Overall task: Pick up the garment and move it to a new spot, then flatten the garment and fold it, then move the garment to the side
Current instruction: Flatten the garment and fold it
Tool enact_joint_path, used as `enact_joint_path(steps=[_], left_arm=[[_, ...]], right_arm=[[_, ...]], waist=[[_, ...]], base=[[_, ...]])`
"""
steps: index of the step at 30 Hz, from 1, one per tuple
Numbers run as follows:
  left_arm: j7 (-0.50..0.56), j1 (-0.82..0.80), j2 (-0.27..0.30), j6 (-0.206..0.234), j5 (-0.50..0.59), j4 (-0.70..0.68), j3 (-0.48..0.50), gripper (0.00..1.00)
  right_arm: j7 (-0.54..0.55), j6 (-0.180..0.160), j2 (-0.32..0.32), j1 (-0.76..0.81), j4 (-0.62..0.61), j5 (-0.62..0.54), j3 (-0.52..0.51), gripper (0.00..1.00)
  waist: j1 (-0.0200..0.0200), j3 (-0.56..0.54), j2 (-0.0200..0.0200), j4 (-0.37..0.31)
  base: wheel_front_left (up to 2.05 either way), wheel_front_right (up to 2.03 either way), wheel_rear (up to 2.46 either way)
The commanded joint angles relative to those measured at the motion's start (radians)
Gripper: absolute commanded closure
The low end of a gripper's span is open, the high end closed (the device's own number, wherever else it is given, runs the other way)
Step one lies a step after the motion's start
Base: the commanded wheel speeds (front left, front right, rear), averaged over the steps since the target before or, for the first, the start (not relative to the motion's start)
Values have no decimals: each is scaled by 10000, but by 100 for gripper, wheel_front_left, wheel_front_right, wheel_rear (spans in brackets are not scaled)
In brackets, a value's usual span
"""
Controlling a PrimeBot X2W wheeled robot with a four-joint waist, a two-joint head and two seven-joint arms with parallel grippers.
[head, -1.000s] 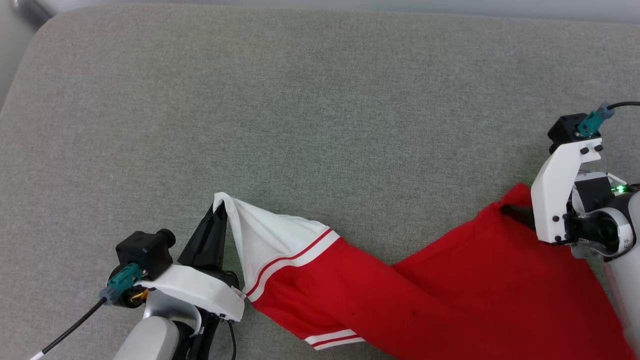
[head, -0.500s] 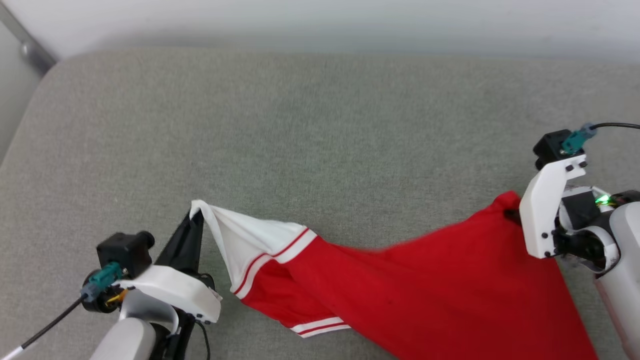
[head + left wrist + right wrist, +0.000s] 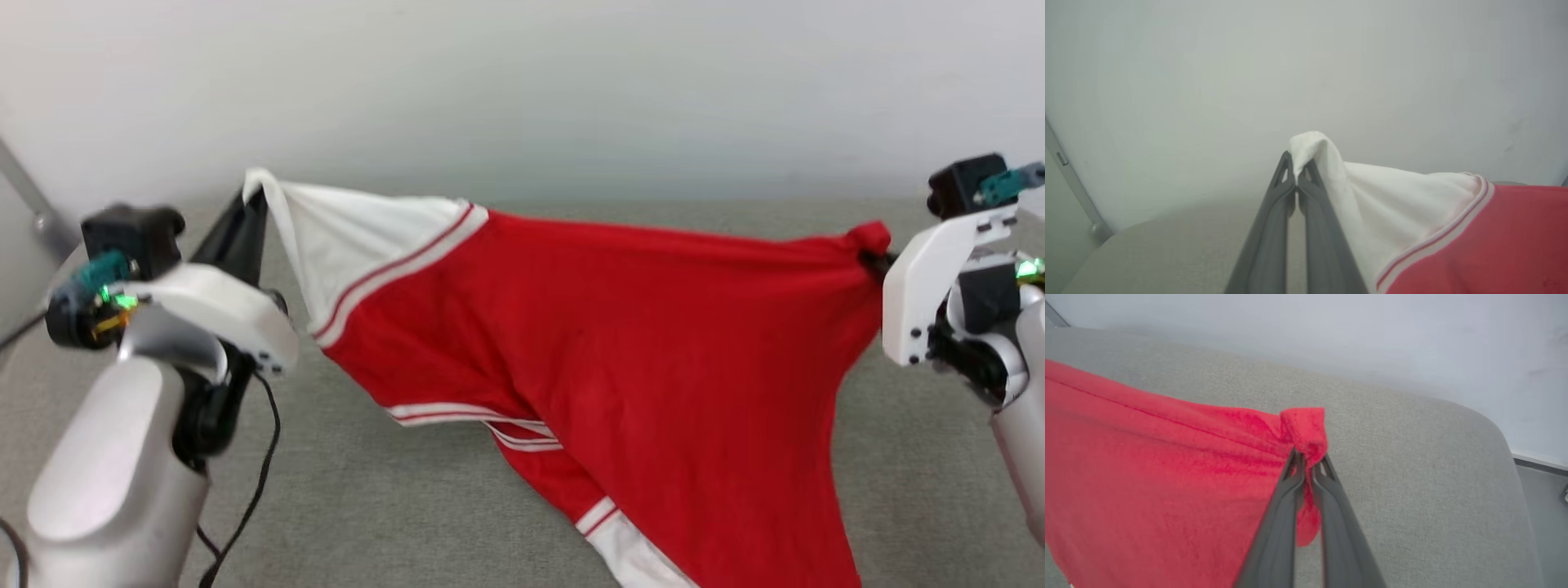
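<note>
Though lifted at two ends, not yet laid at any new spot. Clamped shut on the white sleeve tip of the garment with the left gripper; clamped shut on a bunched red corner with the right gripper. Strung as a fairly taut upper edge from one pair of fingers to the other, with the red body sagging below and between them. Lowest folds and the second white sleeve down near the grey cushion under both grippers; cannot tell whether touching it.

Judged as early in the job: pick-up done, carry to a new place in hand. Left to do: setting down, flattening, folding, shifting aside. Held unevenly, by a sleeve on one side and a body corner on the other, so probably in need of a fresh grasp before spreading flat.
</note>
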Motion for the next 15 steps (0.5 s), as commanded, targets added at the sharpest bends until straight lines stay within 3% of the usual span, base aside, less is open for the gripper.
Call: enact_joint_path(steps=[1, 7, 15], left_arm=[[33, -324, 34, -40, 88, 195, 19, 100], [-154, -2521, 172, -487, 303, 1725, 1, 100], [-619, -5834, 515, -904, 730, 3017, 83, 100]], right_arm=[[-191, -12, 9, -235, 87, -126, -84, 100], [-1045, -13, 99, -1491, 514, -653, -370, 100], [-1750, -15, -57, -3802, 563, -1027, -758, 100]], waist=[[3, -73, 0, -195], [3, 356, 0, -494], [3, 2114, 0, -755]], base=[[0, 0, 0], [0, 0, 0], [0, 0, 0]])
